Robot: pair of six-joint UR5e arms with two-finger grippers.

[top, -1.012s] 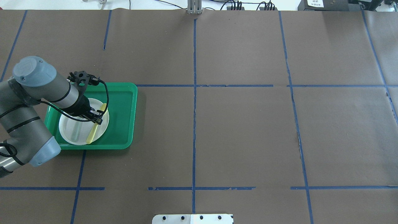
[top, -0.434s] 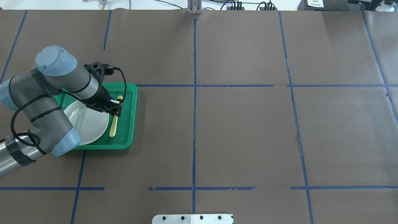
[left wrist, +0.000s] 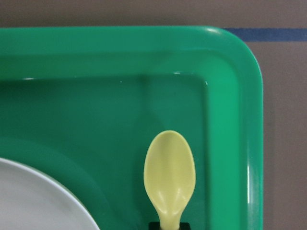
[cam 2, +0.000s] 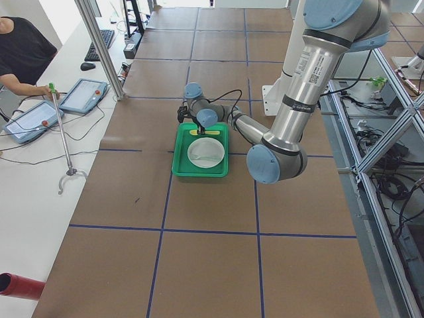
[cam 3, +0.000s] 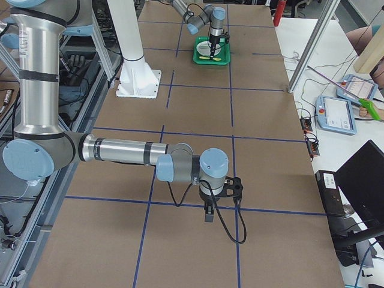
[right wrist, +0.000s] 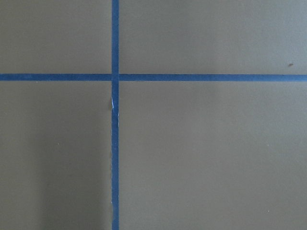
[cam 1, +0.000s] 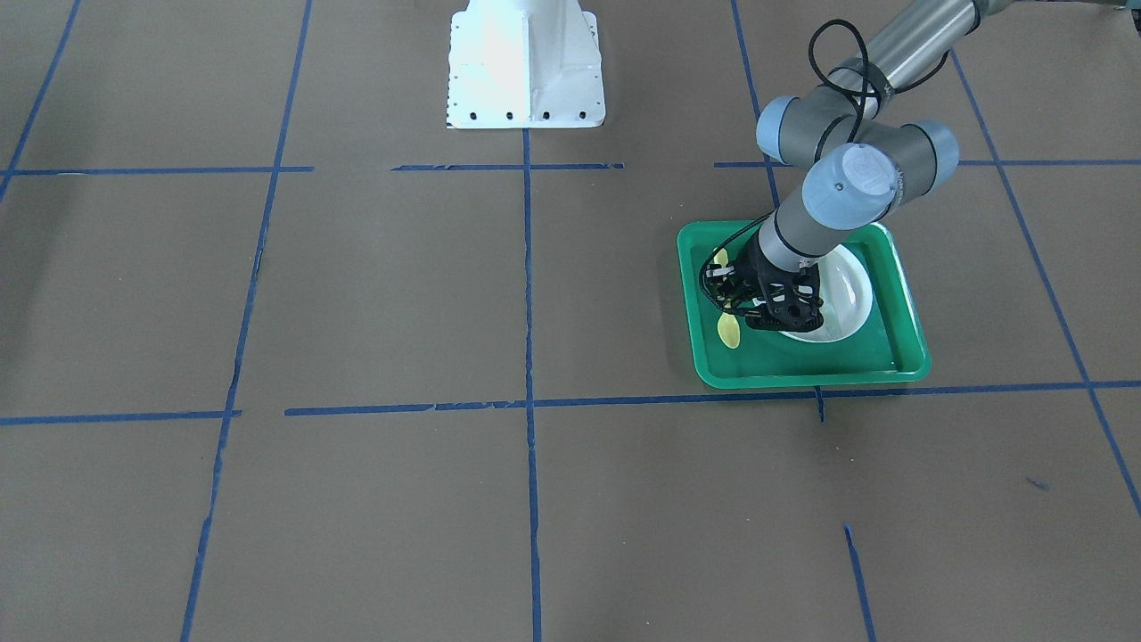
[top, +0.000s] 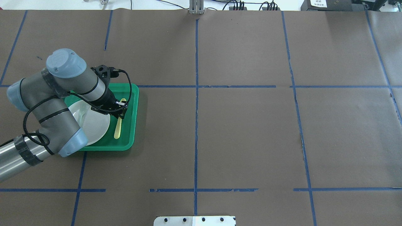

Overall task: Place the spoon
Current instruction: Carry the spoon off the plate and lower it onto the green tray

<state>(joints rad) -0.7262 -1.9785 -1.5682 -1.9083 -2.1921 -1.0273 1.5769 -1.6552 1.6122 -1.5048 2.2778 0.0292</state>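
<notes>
The pale-yellow spoon (top: 118,127) is over the bare floor of the green tray (top: 108,147), just right of the white plate (top: 95,127). My left gripper (top: 120,110) is shut on the spoon's neck, the handle pointing toward the robot. In the left wrist view the spoon's bowl (left wrist: 170,171) sits over the tray floor near the tray's far right corner (left wrist: 240,57), with the plate's edge (left wrist: 29,201) at lower left. The front view shows the spoon's bowl (cam 1: 729,331) beside the gripper (cam 1: 738,299). My right gripper (cam 3: 208,215) hangs over bare table paper; I cannot tell whether it is open or shut.
A pale grey-green fork (top: 82,116) lies on the plate, partly under my left arm. The tray stands at the table's left side, near a blue tape line (top: 204,86). The right wrist view shows only brown paper and crossing tape (right wrist: 115,76).
My left gripper carried the spoon from over the plate to the right, over the tray's bare strip. The spoon now sits slightly further right than 0.4 s ago.
</notes>
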